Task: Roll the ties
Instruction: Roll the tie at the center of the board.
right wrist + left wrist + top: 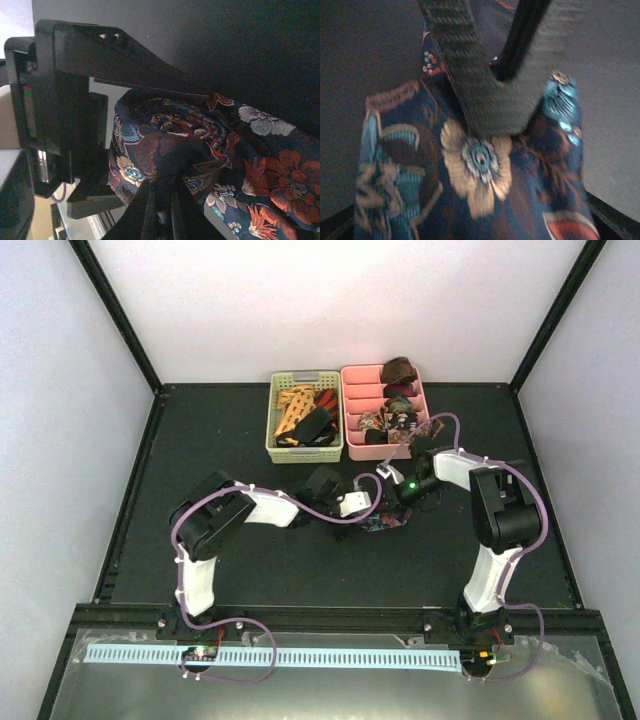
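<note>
Here, floral tie coil [200, 145], both jaws gripping

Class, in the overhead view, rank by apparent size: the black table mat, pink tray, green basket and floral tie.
1. black table mat
2. pink tray and green basket: too alike to rank
3. floral tie, only partly visible

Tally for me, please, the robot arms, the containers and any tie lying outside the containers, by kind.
Robot arms: 2 (left arm, right arm)
Green basket: 1
Pink tray: 1
Floral tie outside the containers: 1
Total: 5
</note>
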